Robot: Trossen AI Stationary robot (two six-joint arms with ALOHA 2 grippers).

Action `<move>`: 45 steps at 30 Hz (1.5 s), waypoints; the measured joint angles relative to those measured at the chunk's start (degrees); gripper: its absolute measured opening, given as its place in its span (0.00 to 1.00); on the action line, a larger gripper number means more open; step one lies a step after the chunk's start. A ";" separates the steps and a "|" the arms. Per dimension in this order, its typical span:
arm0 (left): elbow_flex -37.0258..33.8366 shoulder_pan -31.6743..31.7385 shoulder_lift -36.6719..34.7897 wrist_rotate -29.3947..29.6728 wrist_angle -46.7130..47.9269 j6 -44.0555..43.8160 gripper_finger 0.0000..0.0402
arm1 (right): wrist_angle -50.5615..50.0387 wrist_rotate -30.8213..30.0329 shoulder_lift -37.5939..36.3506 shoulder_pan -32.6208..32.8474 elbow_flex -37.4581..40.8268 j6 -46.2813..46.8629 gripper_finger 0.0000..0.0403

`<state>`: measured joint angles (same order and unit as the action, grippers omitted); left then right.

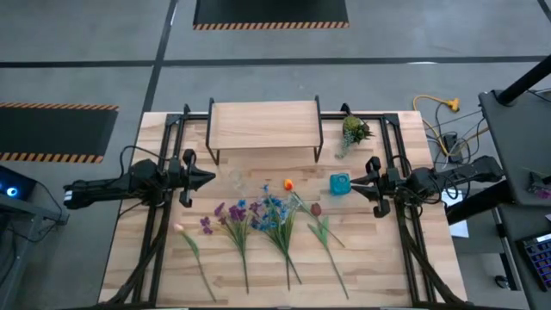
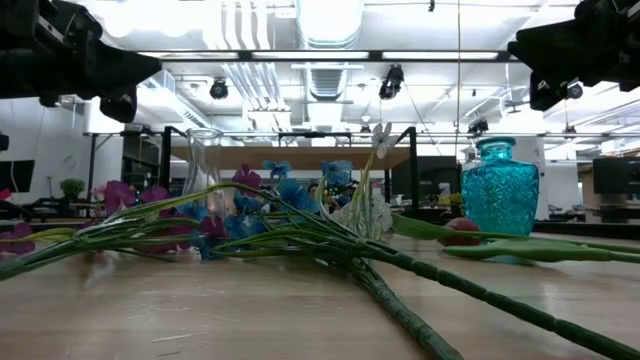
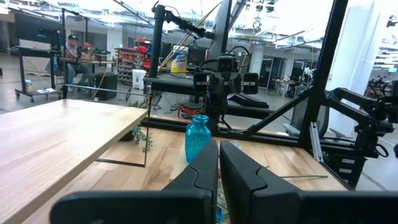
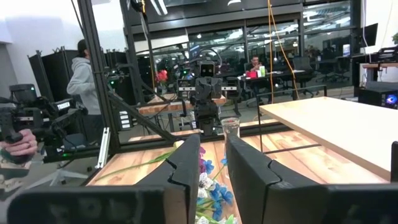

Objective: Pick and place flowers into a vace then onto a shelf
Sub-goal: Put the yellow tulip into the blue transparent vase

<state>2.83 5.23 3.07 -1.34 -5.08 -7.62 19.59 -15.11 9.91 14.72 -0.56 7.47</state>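
The flowers (image 1: 258, 220) lie flat on the table in a loose row, blooms toward the far side and stems toward the near edge; the low view shows the flowers (image 2: 250, 225) too. A clear glass vase (image 1: 237, 179) and a blue glass vase (image 1: 340, 183) stand upright just beyond the blooms. The shelf (image 1: 265, 125) stands at the far middle. My left gripper (image 1: 207, 178) hovers shut, left of the clear vase. My right gripper (image 1: 355, 182) hovers a little open, right of the blue vase. Neither touches anything.
A short green sprig (image 1: 353, 131) lies by the shelf's right legs. Black frame rails run along both table sides. Bare wood lies at the table's near edge. People stand in the room beyond, one person (image 4: 81, 74) to the left.
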 joint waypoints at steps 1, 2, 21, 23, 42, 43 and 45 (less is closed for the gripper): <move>0.00 -0.01 0.02 0.00 -0.04 0.02 0.00 | 0.00 0.00 0.01 0.00 -0.01 -0.11 0.17; 0.00 0.00 0.01 0.01 -0.26 0.02 0.00 | 0.01 0.00 -0.01 0.00 -0.01 -0.45 0.17; 0.00 -0.02 0.54 0.02 -1.30 0.03 0.00 | 2.46 -0.11 11.88 0.00 -6.07 0.98 0.35; 0.00 -0.02 0.54 0.02 -1.44 0.02 0.00 | -0.59 -0.33 15.06 0.00 -10.01 1.16 0.37; 0.00 -0.02 0.87 0.02 -1.88 0.02 0.00 | -27.81 -7.87 54.73 9.76 -41.41 21.97 0.35; 0.00 -0.02 0.87 0.02 -1.89 0.02 0.00 | -31.00 -8.71 56.44 10.63 -43.18 23.68 0.35; 0.00 -0.02 0.87 0.02 -1.86 0.02 0.00 | -37.11 -11.20 59.59 12.18 -46.54 27.63 0.34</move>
<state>2.83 5.21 3.95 -1.32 -6.94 -7.60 -17.52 -26.31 69.49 26.91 -47.10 35.10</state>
